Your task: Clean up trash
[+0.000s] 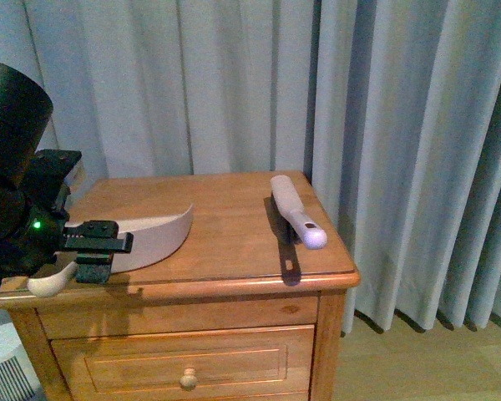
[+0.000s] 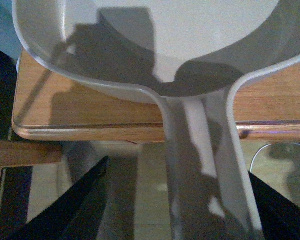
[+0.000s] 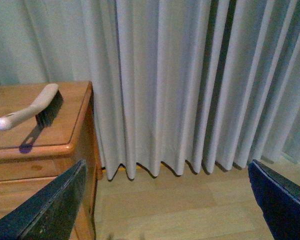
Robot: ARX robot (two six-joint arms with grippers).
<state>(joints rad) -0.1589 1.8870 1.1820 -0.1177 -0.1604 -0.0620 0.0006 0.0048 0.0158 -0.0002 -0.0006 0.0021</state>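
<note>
No crumpled wad of white paper shows in any view; the trash is hidden or out of view. A beige-pink dustpan (image 1: 154, 234) lies on the left of the wooden nightstand (image 1: 234, 242), its handle (image 1: 50, 282) sticking out past the front edge. My left gripper (image 1: 96, 246) is open at that handle. In the left wrist view the handle (image 2: 200, 175) runs between the spread jaws of the left gripper (image 2: 178, 167), with the pan (image 2: 165, 40) beyond. My right gripper (image 3: 166, 165) is open and empty, over the floor to the right of the nightstand.
A white brush with a long handle (image 1: 296, 209) lies on the nightstand's right side and also shows in the right wrist view (image 3: 30, 110). Grey curtains (image 1: 384, 125) hang behind and to the right. A white ribbed appliance (image 1: 4, 368) stands on the floor at the left.
</note>
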